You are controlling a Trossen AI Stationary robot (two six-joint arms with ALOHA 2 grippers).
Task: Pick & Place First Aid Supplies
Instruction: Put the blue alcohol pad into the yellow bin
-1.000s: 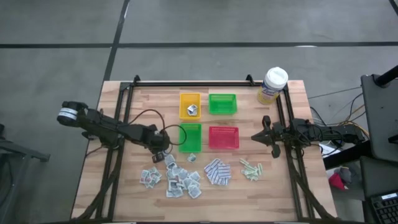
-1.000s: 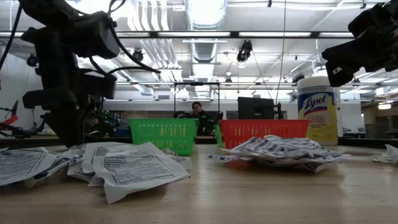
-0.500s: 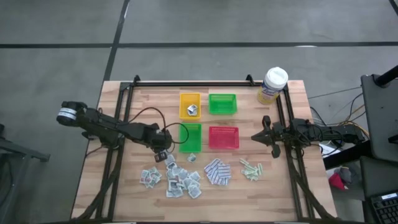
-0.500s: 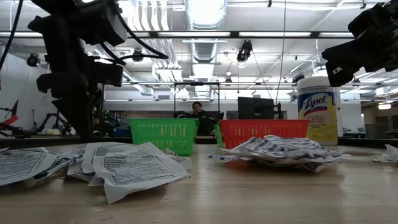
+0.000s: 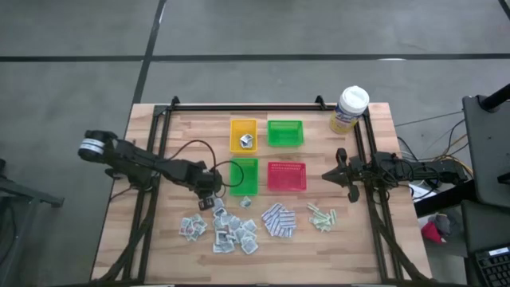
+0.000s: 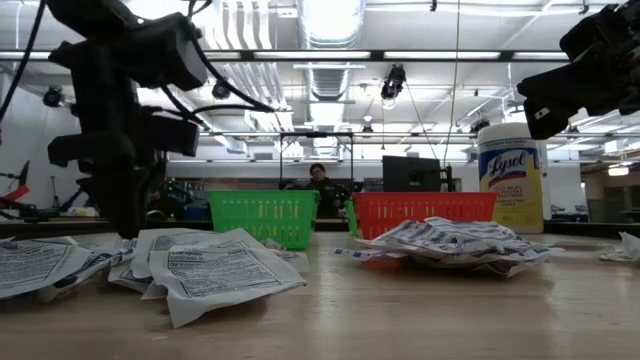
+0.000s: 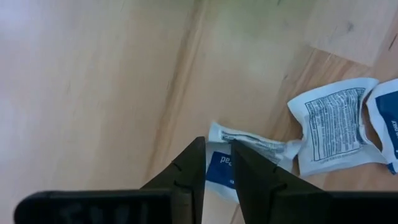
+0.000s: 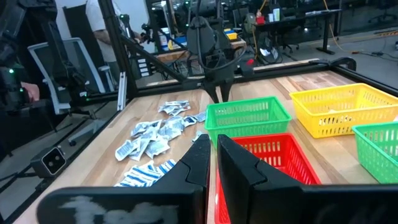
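Item one, along the near edge of your desk [image 5: 191,135]: a loose heap of white-grey sachets [image 5: 223,229] on the left. A pile of blue-and-white pads [image 5: 278,220] lies just beside it toward the middle. A few pale green strips [image 5: 322,216] sit near those on the right, all flat on the wood. Item two, just behind the heap: your left end effector [image 7: 217,142], hovering over the desk between the sachets and the near green tray [image 5: 233,177]. It is part open at the edge of one printed sachet [image 7: 255,149], which sticks out crumpled past its tips (another sachet lies flat on the wood beside it). Item three, the middle row: that green tray, then the red tray [image 5: 287,164] touching or nearly touching it on the right. Item four, to the right of the red tray: your right end effector [image 5: 328,176], held above the desk, pointing at the trays. It is clenched nearly together with nothing in it, and its arm reaches in from the right edge. Item five, the far row: a yellow tray [image 5: 235,131] with a small white-grey packet inside, and a second green tray [image 5: 285,132] beside it. Item six, the far right corner: a yellow canister [image 5: 349,108] with a white lid, upright. Item seven, beyond the desk: a person [image 6: 318,178] in the room behind.
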